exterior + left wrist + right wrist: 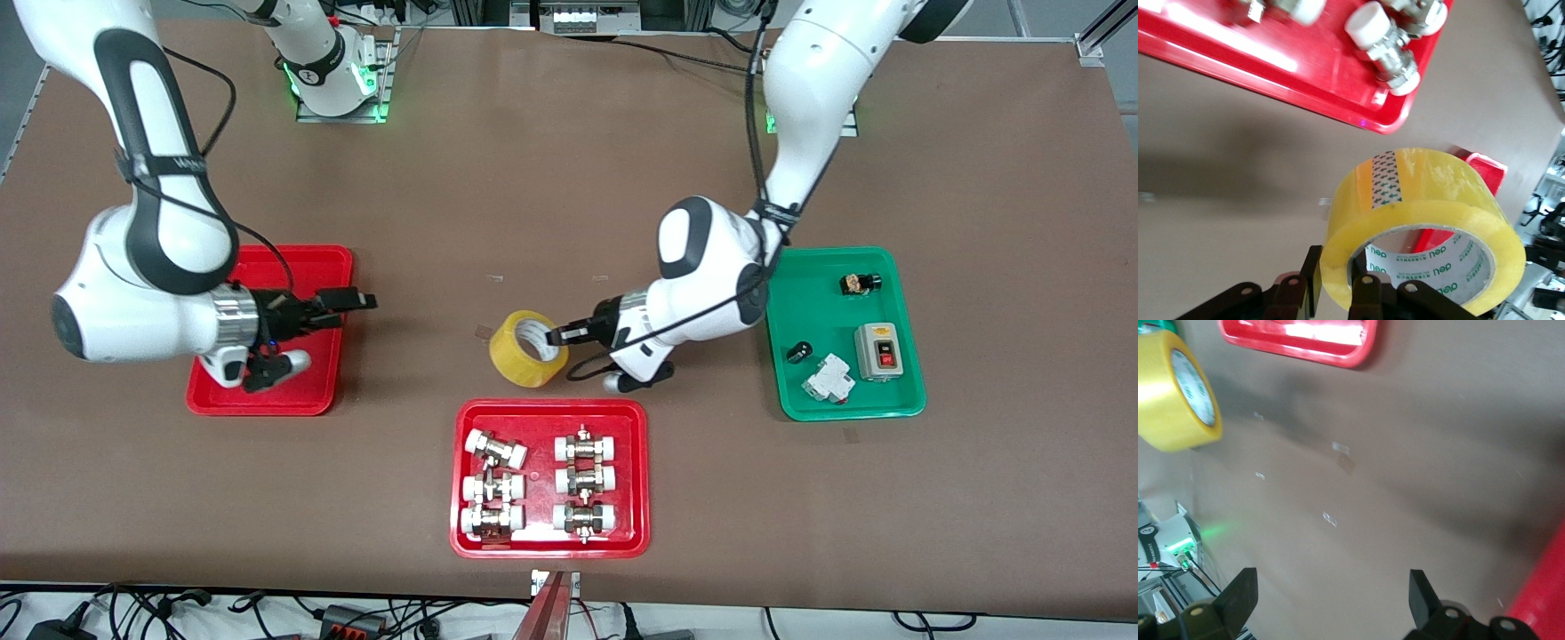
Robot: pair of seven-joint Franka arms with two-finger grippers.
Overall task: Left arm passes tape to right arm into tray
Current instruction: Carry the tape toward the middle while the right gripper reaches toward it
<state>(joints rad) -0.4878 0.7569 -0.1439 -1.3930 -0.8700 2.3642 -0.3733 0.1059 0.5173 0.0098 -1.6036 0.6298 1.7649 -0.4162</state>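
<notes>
Left hand [558, 337] pinches tape [528, 349] through its core wall, mid-frame above the fittings tray [549, 545]; grip is one-sided (roll tilted), so tape could swing or slip at handover. Right hand [356, 300] spread, tilted steeply downward, over the tray [267, 402] at centre-left, pointing toward tape; gap between hands remains wide.

Clamped on the wall of the tape [1418, 200] by the left pincer [1338, 297], one black finger [1368, 300] inside the pale printed core, another outside the yellow roll. Past the roll, brown surface [1225, 200], then a red tray [1305, 93] carrying white-capped metal fittings [1388, 50]. Just past the tape's edge, a corner of another red tray [1488, 170].
</notes>
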